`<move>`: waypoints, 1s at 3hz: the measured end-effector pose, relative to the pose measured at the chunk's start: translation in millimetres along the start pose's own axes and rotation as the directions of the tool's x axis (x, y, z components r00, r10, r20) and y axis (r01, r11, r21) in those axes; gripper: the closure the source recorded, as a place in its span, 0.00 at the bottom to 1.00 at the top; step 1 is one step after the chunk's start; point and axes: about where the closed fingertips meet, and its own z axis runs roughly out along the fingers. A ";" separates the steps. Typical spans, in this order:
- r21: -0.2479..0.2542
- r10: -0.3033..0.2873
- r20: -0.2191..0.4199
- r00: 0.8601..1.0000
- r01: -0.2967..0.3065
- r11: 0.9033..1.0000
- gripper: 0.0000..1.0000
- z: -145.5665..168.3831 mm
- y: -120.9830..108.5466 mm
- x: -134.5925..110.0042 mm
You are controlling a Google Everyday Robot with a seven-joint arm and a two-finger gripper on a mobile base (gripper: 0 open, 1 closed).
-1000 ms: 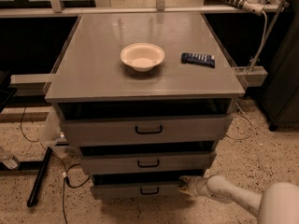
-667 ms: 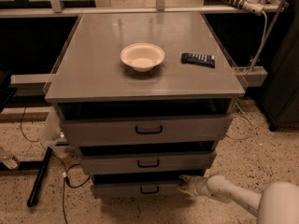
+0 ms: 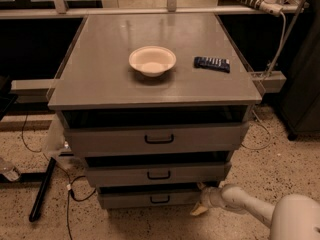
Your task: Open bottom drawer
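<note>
The bottom drawer (image 3: 127,200), a flat grey front with a small black rectangular pull (image 3: 160,199) at its centre, sat lowest in the cabinet, just above the speckled floor (image 3: 280,159). It was the narrowest of the stack, with a dark strip of shadow along its upper edge.

Three grey drawers were visible, each with one black pull: the widest drawer (image 3: 110,140) on top, the middle drawer (image 3: 117,176) beneath it, and the bottom one. On the bench (image 3: 100,74) above stood one pale bowl (image 3: 152,60) and, at its 3 o'clock, one dark flat packet (image 3: 212,63).

One white robot arm (image 3: 250,208) reached in from the lower right. Its gripper (image 3: 202,204) was at the right end of the bottom drawer's front, close against the corner; contact could not be confirmed. From the gripper, the drawer's front stretched away at 9 o'clock, and the pull lay well apart in that direction. The gripper was spread fully open.
</note>
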 end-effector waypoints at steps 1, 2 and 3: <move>0.000 0.000 0.000 1.000 0.000 1.000 0.00 0.1 0.0 0.0; 0.000 0.000 0.000 1.000 0.000 1.000 0.19 0.1 0.0 -0.1; -0.004 0.002 0.006 1.000 -0.002 1.000 0.42 1.5 -0.6 -1.7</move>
